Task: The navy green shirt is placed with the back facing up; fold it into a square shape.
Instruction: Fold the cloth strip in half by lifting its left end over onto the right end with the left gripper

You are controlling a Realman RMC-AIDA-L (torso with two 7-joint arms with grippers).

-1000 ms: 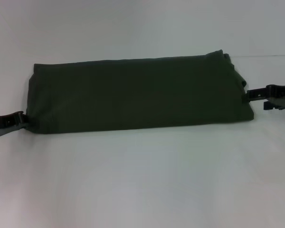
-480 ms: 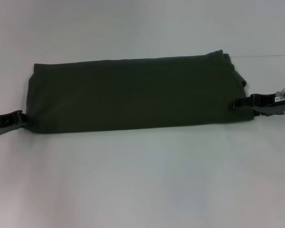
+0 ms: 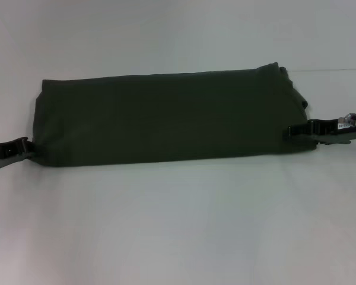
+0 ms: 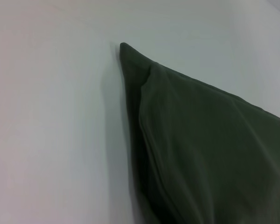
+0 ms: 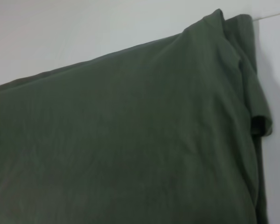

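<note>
At nine o'clock on the white table (image 3: 178, 225), the left gripper (image 3: 27, 148) touches the near-left corner of the navy green shirt (image 3: 166, 116); whether its fingers are parted I cannot tell. The shirt lies centred as a long folded band. At three o'clock, the right gripper (image 3: 292, 132) overlaps its near-right edge, finger state unclear.

Right gripper (image 3: 289, 132): moved in from the 3 o'clock side. One second ago its tip stood at the shirt's (image 3: 166, 116) right edge, over bare surface; half a second ago it reached just over that edge; now the tip lies further over the cloth, near the lower right corner. Its height against the shirt has dropped slightly. Whether the fingers have changed cannot be told.
</note>
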